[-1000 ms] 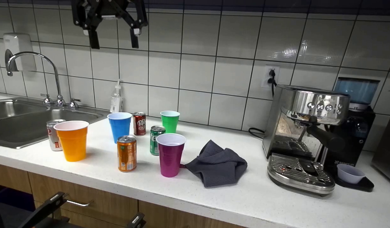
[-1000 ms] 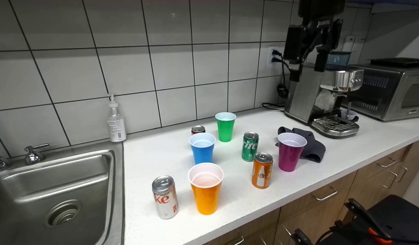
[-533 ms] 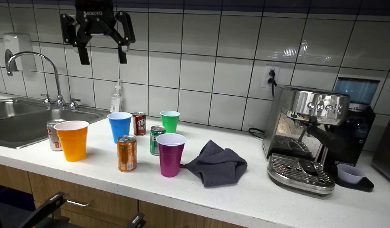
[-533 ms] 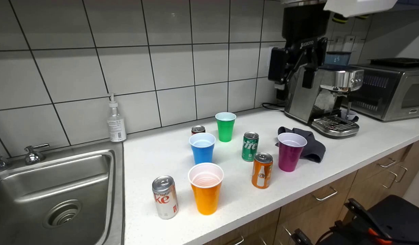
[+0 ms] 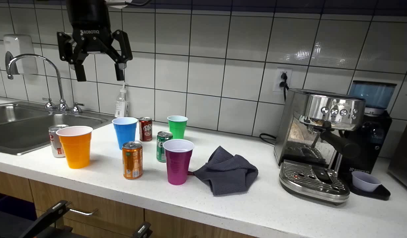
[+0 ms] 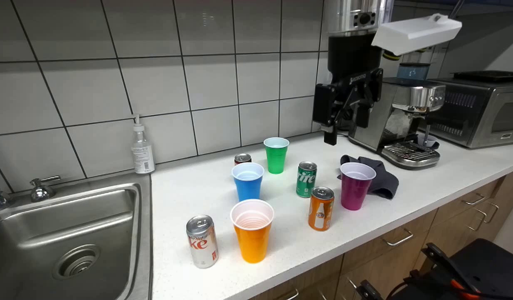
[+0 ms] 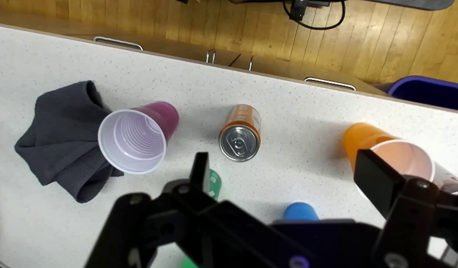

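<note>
Hand (image 5: 100,76) aloft over the counter (image 5: 269,191), fingers wide apart, nothing between them

Below it, in the wrist view: orange can (image 7: 239,134) to the near side of the finger gap; green can (image 7: 214,184) partly behind one fingertip; blue cup (image 7: 301,211) mostly hidden by the hand. On the counter, green can stands farther and slightly right of the orange can, blue cup farther and left.

Risk (judged): lowered at this spread, a fingertip could catch the green can's top or the blue cup's rim; cause, close spacing. Cup looks light, so likely first to tip; a felled can could roll toward the near edge.

Orientation: these two cans upright, tops up, long axes vertical; blue cup likewise, mouth up.

Outward: purple cup (image 5: 178,167) right of the orange can, dark towel (image 5: 226,173) crumpled farther right.
</note>
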Robot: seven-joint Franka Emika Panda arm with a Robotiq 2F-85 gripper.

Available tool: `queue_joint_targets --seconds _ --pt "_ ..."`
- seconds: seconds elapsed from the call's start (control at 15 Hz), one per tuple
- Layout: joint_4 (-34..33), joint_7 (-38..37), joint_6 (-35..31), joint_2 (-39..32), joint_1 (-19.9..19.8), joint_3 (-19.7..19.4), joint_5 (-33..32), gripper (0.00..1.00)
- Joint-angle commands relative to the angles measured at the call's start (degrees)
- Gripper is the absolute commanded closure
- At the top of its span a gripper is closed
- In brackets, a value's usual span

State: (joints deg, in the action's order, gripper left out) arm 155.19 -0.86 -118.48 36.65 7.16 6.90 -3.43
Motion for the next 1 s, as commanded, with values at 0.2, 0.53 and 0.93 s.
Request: queue_joint_targets --seconds 0.2,0.53,0.93 --pt "-0.09 0.32 0.11 -0.22 0.87 0.08 0.02 0.00" --pt "0.32 -1.58 -0.99 -0.38 0.92 0.90 0.44 0.00" --pt "0.17 -9.74 -4.04 -3.26 0.84 2.61 4.35 0.00"
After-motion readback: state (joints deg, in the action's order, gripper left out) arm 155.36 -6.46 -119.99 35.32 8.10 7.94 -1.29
